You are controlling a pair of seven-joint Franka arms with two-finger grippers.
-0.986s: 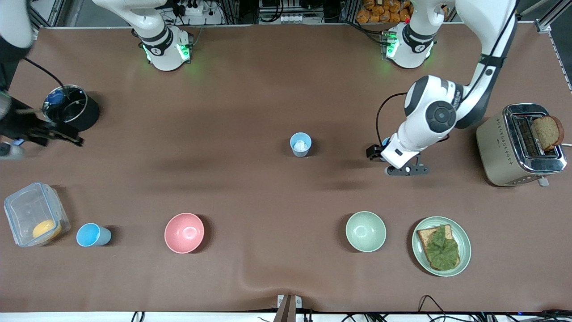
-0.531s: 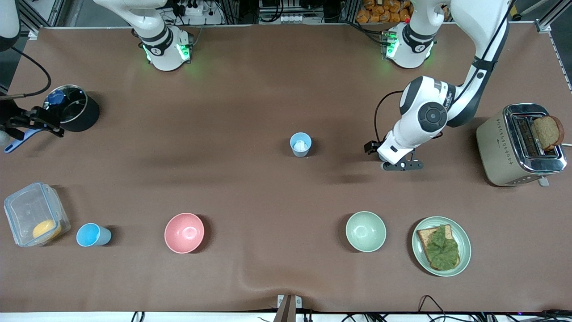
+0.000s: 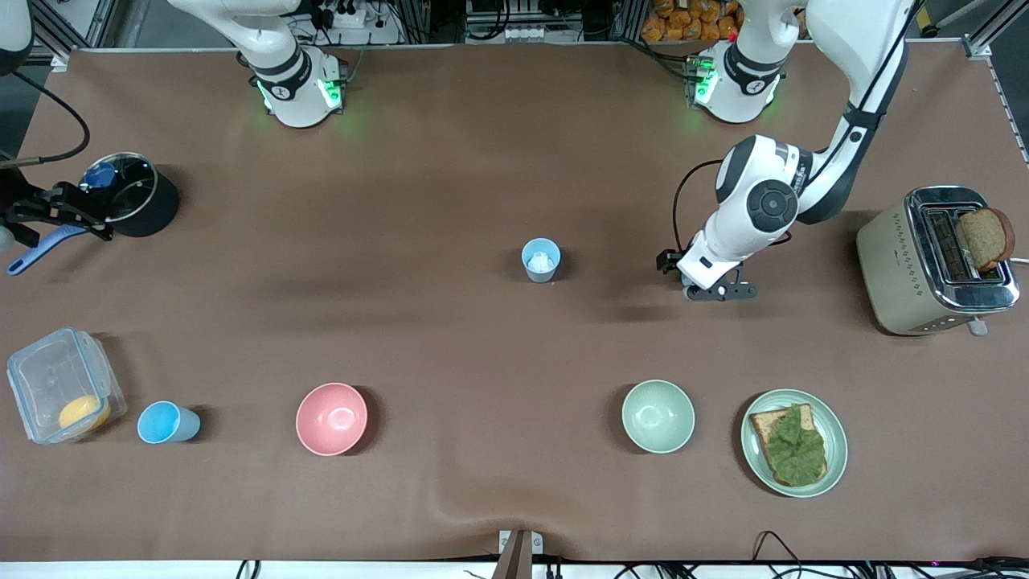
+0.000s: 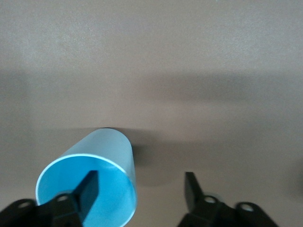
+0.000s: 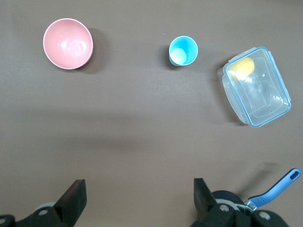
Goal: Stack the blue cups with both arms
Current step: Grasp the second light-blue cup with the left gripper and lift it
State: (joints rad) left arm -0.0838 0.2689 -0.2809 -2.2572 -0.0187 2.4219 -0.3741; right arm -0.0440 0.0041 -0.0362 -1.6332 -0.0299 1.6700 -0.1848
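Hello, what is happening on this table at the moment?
One of two robot arms is working on blue cups. The left tool is at a blue cup, one finger inside its rim and one outside, not yet gripping. The right tool is open beside the black pot. Another cup stands mid-table; a third stands between the plastic box and the pink bowl.

A robotics lab: aluminium framing, power strips and cables ring a brown-covered table.
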